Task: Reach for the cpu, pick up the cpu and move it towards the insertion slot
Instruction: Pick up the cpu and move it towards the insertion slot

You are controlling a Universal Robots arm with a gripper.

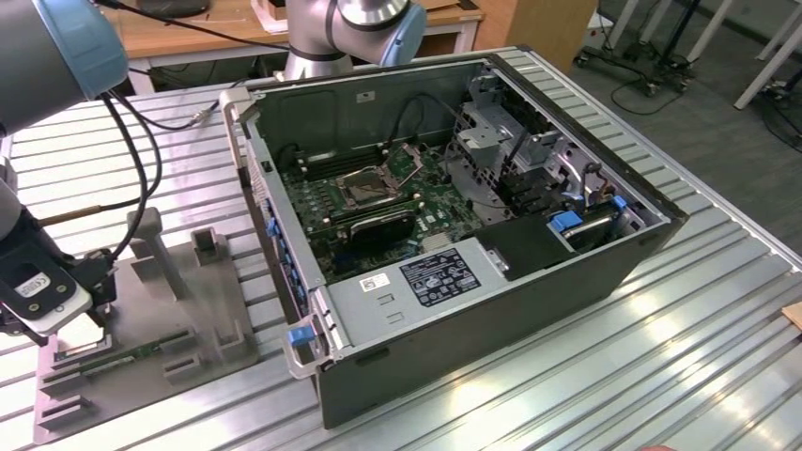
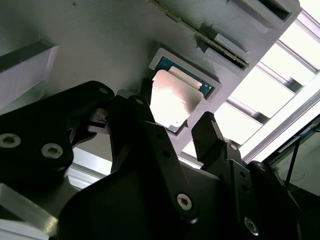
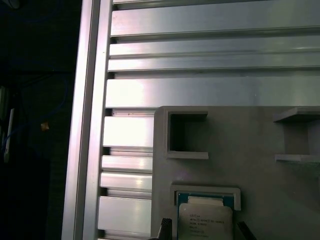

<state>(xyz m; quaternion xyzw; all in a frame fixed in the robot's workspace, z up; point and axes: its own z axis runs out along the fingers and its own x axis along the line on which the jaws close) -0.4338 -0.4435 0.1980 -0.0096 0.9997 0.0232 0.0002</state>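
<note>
The end effector (image 2: 175,104) hangs with its two black fingers (image 2: 210,135) apart, one on each side of the cpu (image 2: 172,100), and nothing is gripped yet. The chip lies flat, silvery top up, in a shallow square nest at one edge of the grey fixture (image 1: 201,310), which rests on the slatted tabletop (image 1: 602,376) at the exterior view's left. This looks like the end of the reach, just short of the grasp. To do it well, the fingers should be centred across two opposite edges of the chip rather than its corners, and should come down square to it, so the tips clear the raised rim of the nest. Whether the tips are already level with the chip's edges is hard to judge from the wrist views, perhaps not quite. A thin tile like this calls for a slow, even squeeze. The insertion slot (image 1: 372,185) sits well apart, inside the open computer case (image 1: 602,263).
</note>
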